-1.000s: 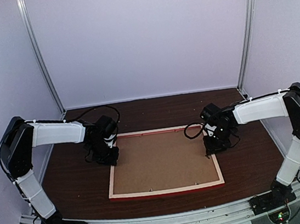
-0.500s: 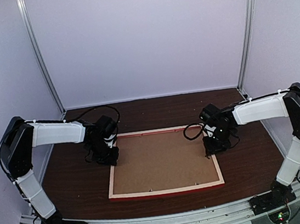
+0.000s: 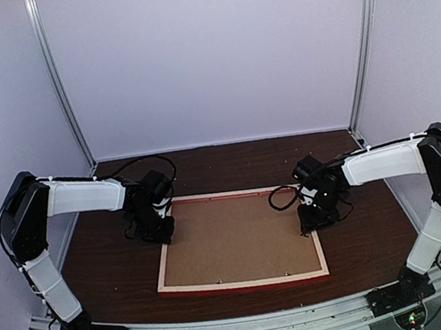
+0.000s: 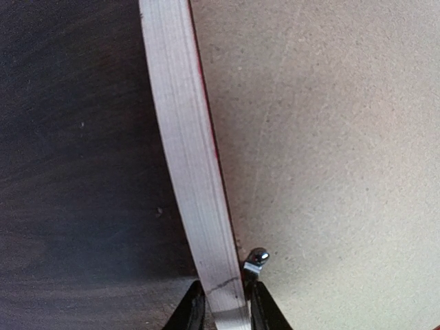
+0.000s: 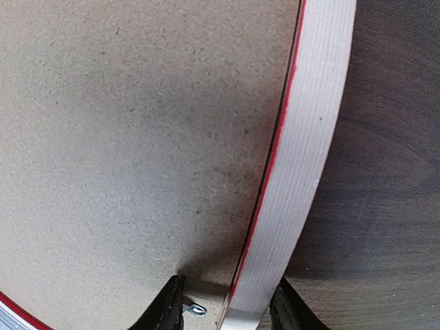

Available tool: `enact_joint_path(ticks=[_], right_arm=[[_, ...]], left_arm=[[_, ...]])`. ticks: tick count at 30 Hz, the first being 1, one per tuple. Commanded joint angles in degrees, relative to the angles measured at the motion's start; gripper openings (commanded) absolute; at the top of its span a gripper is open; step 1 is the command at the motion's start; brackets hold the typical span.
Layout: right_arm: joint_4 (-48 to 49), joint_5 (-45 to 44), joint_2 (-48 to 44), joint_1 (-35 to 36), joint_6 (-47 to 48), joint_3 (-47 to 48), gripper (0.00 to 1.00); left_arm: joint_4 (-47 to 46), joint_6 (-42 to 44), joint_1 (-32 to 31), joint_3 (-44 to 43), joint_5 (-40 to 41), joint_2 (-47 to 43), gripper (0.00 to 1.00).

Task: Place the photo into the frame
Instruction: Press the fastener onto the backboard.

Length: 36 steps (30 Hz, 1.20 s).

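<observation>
Firmly on frame (image 4: 189, 158) (back up) — left claw (image 4: 225, 311).

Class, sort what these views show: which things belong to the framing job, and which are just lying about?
Job: frame, backing board, left tool, right tool; photo not in view.
Just there: table, metal rail.

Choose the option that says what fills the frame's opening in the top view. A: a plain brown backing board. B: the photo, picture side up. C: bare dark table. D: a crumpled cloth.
A: a plain brown backing board fills the frame, whose pale back side faces up; no print shows.
</observation>
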<state>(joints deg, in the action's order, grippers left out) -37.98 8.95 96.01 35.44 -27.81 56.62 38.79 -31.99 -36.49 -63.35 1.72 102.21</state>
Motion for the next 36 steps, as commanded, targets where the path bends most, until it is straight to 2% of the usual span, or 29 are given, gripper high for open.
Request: enact_joint_path(ticks=[1, 24, 36], right_arm=[[-1.9, 4.2, -0.5, 1.2, 1.5, -1.4, 0.43], [-8.6, 5.1, -0.4, 1.2, 7.7, -0.8, 0.52], [-8.1, 4.2, 0.8, 0.1, 7.7, -0.7, 0.38]], left_arm=[[-1.0, 0.3, -0.2, 0.7, 0.2, 1.6, 0.24], [-0.6, 0.1, -0.2, 0.9, 0.7, 0.7, 0.24], [-0.3, 0.3, -0.1, 0.2, 0.8, 0.7, 0.24]])
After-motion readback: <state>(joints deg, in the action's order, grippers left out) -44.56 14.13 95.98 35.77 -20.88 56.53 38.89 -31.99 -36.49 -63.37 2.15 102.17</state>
